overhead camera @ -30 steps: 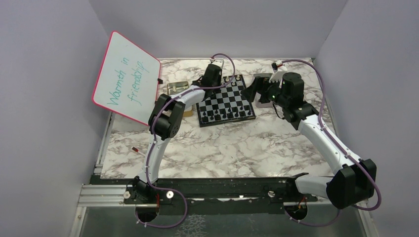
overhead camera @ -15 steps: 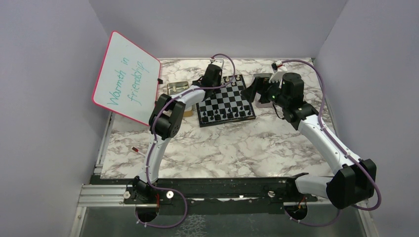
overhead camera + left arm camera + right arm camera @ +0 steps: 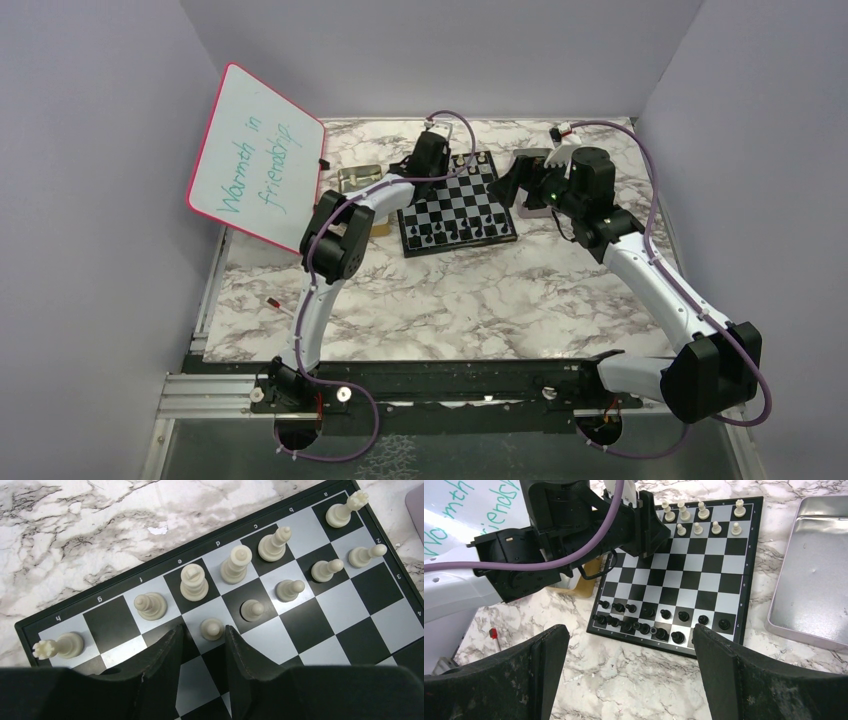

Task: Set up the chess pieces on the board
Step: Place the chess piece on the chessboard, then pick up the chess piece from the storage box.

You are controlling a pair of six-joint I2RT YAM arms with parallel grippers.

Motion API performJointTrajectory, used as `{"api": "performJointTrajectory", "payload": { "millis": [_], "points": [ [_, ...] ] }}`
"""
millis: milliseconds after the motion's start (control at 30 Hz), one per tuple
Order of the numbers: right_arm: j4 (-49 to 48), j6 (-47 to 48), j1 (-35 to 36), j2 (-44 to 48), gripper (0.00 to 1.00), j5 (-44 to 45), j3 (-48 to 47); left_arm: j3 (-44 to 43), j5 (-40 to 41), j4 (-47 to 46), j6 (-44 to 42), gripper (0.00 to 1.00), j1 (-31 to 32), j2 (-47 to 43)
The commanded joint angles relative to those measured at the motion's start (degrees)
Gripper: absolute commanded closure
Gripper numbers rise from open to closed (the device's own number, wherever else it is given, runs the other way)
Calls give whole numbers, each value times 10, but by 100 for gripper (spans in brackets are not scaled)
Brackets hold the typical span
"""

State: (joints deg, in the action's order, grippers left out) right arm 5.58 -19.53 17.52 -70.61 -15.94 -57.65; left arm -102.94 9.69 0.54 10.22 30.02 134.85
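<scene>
The board [image 3: 457,205] lies at the back middle of the table. Black pieces [image 3: 649,625] stand in its two near rows. White pieces [image 3: 236,565] stand along the far rows, with gaps among them. My left gripper [image 3: 204,632] is open over the far part of the board [image 3: 330,605], its tips on either side of a white pawn [image 3: 212,628] that stands upright on a pale square, close to the right finger. My right gripper [image 3: 631,630] is wide open and empty, hovering right of the board [image 3: 684,575] and above the marble.
A whiteboard [image 3: 258,155] leans at the back left. A metal tray [image 3: 814,575] lies right of the board, and another tin [image 3: 358,178] left of it. A red marker [image 3: 275,302] lies at the left edge. My left arm [image 3: 564,540] covers the board's far-left corner.
</scene>
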Motion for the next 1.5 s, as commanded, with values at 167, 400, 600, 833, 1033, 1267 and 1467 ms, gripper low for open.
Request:
{"api": "performJointTrajectory", "payload": {
  "millis": [167,400,600,833,1033,1267,1467],
  "points": [
    [-16,-7,-2,6,0,-9,1,29,-4,15,3,60,2,-90],
    [-11,-8,-2,4,0,-5,-1,35,10,46,-5,59,2,-129],
    [-10,-8,-2,7,0,-7,-1,62,42,72,-4,63,-9,-173],
    [-12,-7,-2,7,0,-16,0,111,39,90,26,65,-62,-217],
    [-17,-9,-2,7,0,-17,5,184,-39,65,134,65,-135,-260],
    [-17,-10,-2,9,0,-15,6,273,-148,-19,295,63,-196,-288],
    [-15,-10,-2,13,0,-13,6,355,-164,-105,404,63,-226,-300]
  ]
}}
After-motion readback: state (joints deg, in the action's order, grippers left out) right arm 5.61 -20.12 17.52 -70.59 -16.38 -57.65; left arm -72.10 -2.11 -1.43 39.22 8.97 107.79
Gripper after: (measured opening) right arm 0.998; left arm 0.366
